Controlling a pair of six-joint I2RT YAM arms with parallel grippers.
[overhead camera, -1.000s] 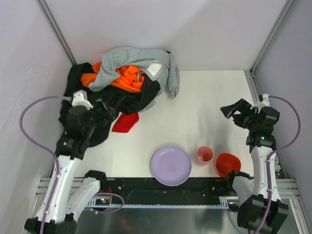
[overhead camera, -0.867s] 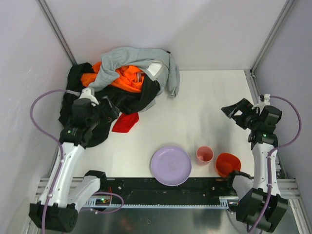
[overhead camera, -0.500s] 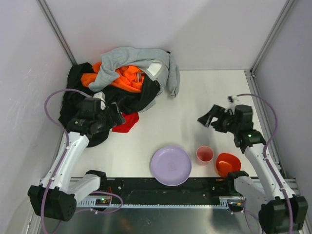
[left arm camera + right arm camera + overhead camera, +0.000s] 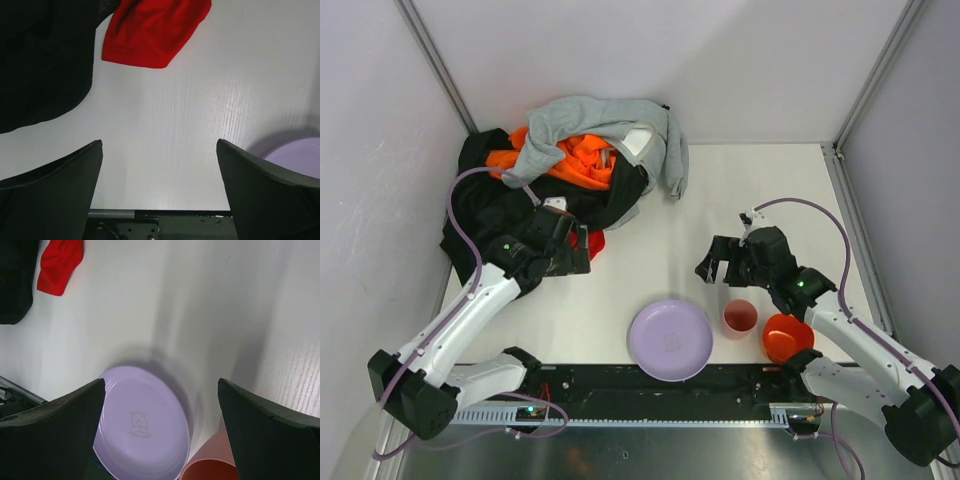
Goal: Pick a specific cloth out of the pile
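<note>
The small red cloth (image 4: pixel 155 32) lies flat on the white table at the pile's near edge. In the top view only a sliver of the red cloth (image 4: pixel 596 240) shows beside my left gripper (image 4: pixel 582 250), which hovers over it. The left gripper (image 4: pixel 160 142) is open and empty, and the cloth lies ahead of its fingers. The pile is a black garment (image 4: pixel 480 215), a gray sweatshirt (image 4: pixel 590 115) and an orange garment (image 4: pixel 585 160). My right gripper (image 4: pixel 712 262) is open and empty over mid table. In its wrist view the right gripper (image 4: pixel 161 381) sees the cloth (image 4: pixel 60 265) far off.
A lilac plate (image 4: pixel 670 340) sits at the near edge, also in the right wrist view (image 4: pixel 145 425). A pink cup (image 4: pixel 740 317) and an orange bowl (image 4: pixel 787 337) stand to its right. The black garment (image 4: pixel 40 60) lies left of the cloth. Walls enclose the table.
My left gripper has swung right, from over the black garment to above the red cloth. My right gripper has moved left from the right edge toward mid table.
</note>
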